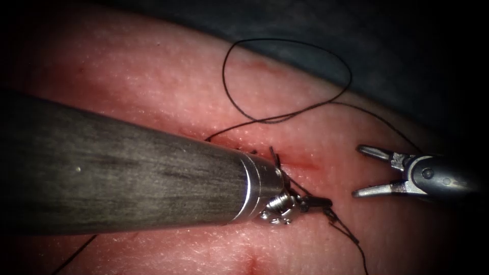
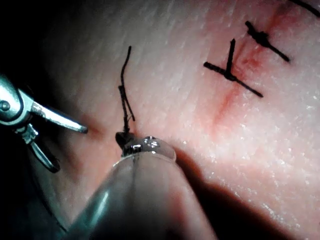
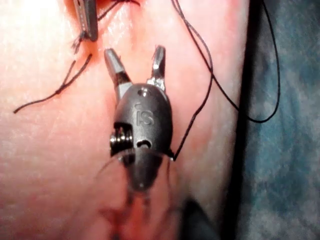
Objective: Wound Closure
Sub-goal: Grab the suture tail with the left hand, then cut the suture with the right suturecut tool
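Two tools work over the tissue. The left tool has its jaws pressed together on the thread beside the cut, probably to keep it taut. The right tool waits just right, jaws spread, holding nothing. No needle can be made out.

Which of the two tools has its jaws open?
The right tool: its jaws are spread in a V and hold nothing. The left tool has its jaws shut on the thread over the tissue.

backdrop: dark blue-grey cloth beyond the far edge | surroundings: unlit, black
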`<action>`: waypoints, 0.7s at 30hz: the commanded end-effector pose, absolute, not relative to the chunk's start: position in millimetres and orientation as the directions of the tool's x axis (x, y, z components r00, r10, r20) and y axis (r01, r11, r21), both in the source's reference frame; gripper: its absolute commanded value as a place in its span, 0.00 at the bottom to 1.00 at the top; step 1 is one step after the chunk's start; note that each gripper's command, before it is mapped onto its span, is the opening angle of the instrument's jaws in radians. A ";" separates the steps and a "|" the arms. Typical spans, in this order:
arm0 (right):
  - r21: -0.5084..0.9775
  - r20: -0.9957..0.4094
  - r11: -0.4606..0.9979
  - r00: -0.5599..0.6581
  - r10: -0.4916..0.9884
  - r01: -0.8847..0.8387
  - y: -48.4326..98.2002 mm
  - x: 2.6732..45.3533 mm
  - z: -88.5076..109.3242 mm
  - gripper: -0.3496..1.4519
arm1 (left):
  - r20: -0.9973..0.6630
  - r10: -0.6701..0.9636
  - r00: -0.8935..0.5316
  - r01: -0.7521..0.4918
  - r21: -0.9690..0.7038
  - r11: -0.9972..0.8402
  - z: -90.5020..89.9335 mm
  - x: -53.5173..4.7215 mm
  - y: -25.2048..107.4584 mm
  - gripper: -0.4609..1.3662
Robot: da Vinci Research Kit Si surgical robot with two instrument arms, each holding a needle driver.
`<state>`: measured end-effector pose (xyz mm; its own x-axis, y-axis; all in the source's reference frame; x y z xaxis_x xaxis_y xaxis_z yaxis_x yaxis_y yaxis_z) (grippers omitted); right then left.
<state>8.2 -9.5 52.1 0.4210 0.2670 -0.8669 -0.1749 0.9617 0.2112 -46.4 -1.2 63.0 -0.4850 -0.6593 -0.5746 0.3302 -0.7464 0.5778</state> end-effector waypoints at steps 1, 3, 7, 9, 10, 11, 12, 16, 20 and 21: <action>0.212 -0.867 0.962 0.421 0.267 -0.174 -9.4 8.2 52.2 0.74 | -0.581 -0.658 -0.478 0.336 0.572 -0.749 62.9 -46.3 -1.1 0.06; 0.210 -0.867 0.962 0.421 0.266 -0.174 -9.4 8.2 52.3 0.73 | -0.584 -0.658 -0.475 0.337 0.571 -0.749 62.7 -46.0 -0.9 0.06; 0.203 -0.869 0.963 0.421 0.260 -0.175 -9.5 8.5 53.2 0.72 | -0.589 -0.658 -0.468 0.336 0.570 -0.750 62.3 -45.3 -0.6 0.06; 0.188 -0.878 0.968 0.413 0.243 -0.169 -9.5 8.7 53.8 0.72 | -0.593 -0.659 -0.463 0.337 0.569 -0.750 62.1 -45.0 -0.5 0.06; 0.182 -0.890 0.970 0.394 0.231 -0.159 -9.5 8.9 54.2 0.71 | -0.597 -0.654 -0.464 0.334 0.566 -0.754 62.0 -44.7 -0.5 0.06; 0.178 -0.898 0.971 0.378 0.225 -0.157 -9.6 9.0 54.5 0.71 | -0.598 -0.654 -0.463 0.335 0.566 -0.754 62.0 -44.6 -0.5 0.06; 0.163 -0.912 0.974 0.351 0.210 -0.160 -9.5 9.1 54.9 0.71 | -0.600 -0.650 -0.466 0.331 0.563 -0.757 61.9 -44.4 -0.5 0.06; 0.128 -0.948 0.983 0.276 0.160 -0.132 -9.3 9.8 56.0 0.71 | -0.607 -0.641 -0.470 0.323 0.558 -0.764 61.6 -43.8 -0.5 0.06; 0.109 -0.968 0.987 0.213 0.133 -0.120 -9.4 11.0 56.7 0.71 | -0.608 -0.636 -0.475 0.316 0.556 -0.769 61.2 -43.4 -0.5 0.06; 0.108 -0.969 0.987 0.209 0.131 -0.120 -9.4 11.1 56.7 0.71 | -0.608 -0.636 -0.475 0.316 0.556 -0.769 61.2 -43.3 -0.5 0.06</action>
